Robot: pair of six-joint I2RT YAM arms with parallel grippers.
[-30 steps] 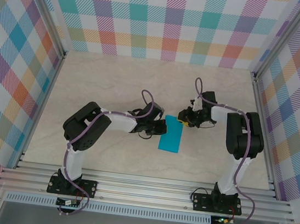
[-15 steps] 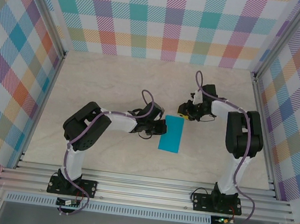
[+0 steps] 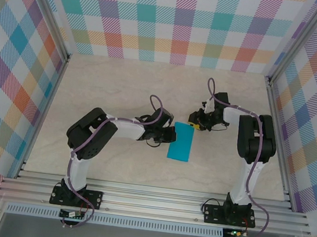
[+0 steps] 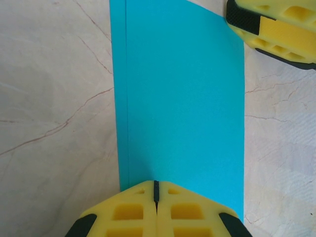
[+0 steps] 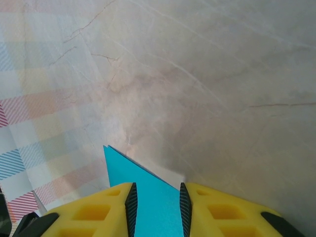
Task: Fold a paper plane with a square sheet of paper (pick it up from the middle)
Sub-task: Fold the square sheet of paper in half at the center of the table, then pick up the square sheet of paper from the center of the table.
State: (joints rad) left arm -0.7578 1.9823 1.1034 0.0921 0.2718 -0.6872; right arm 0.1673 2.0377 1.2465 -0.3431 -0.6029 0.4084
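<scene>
The square sheet of paper [image 3: 181, 142] is teal-blue and lies flat on the table, folded into a narrow rectangle with two layers showing at its edges [image 4: 177, 98]. My left gripper [image 3: 172, 135] is shut, its yellow tips [image 4: 156, 185] resting on the sheet's left long edge. My right gripper [image 3: 195, 122] hovers at the sheet's far right corner. Its jaws stand apart, and the corner [image 5: 148, 182] lies flat below the gap [image 5: 156, 197]. The right gripper's fingers [image 4: 276, 24] sit beside that corner in the left wrist view. A paper plane is out of view.
The pale marbled table [image 3: 122, 84] is ringed by plaid walls [image 3: 177, 21] and aluminium rails [image 3: 153, 202]. Both arm bases sit at the near edge.
The right gripper drew back from the sheet's far corner, then came a little nearer again, and its jaws widened slightly. The sheet and the left arm stayed put.
</scene>
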